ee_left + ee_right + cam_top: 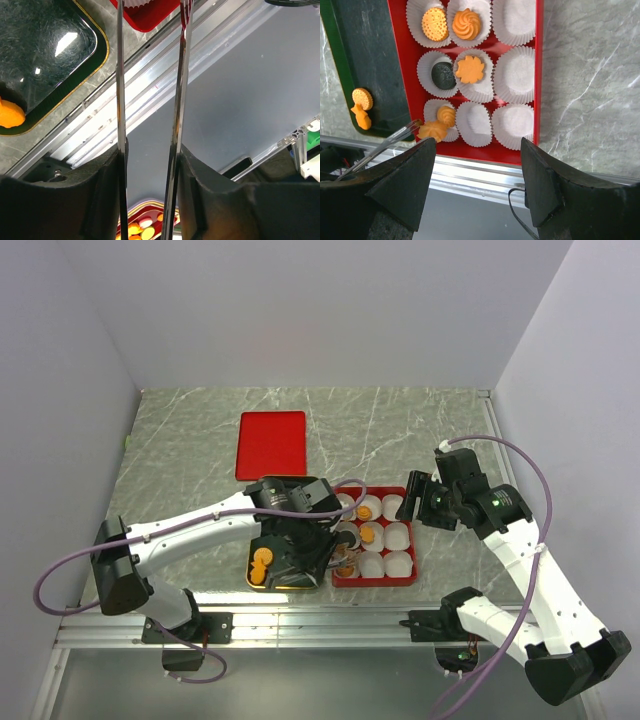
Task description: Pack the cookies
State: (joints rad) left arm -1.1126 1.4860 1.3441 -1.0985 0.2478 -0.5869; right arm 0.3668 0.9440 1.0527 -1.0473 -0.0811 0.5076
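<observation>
Nearest the lens in the right wrist view stood the right gripper [479, 150], its two dark fingers [405, 190] spread wide with nothing between them, hanging above the near rim of the red tray [538, 75]. Your right arm [530, 565] rose from its base at lower right, forearm slanting up and leftward, wrist turned toward the tray's right side. Your left arm [190, 530] lay low across the table [180, 460] from its base at left, wrist folded down over the dark green tray [370, 60]. The left gripper [150, 155] carried two long thin blades [120, 75], apart along the length you could see. Their tips met an orange cookie [432, 131] at the edge of the nearest left paper cup, but whether they pinched it could not be told. Of the cookies [469, 69], six showed in the left and middle white paper cups [516, 75] of the red tray, five orange and one black. Two more orange ones rested on the dark green tray. A flat red panel [271, 444] lay farther back.
</observation>
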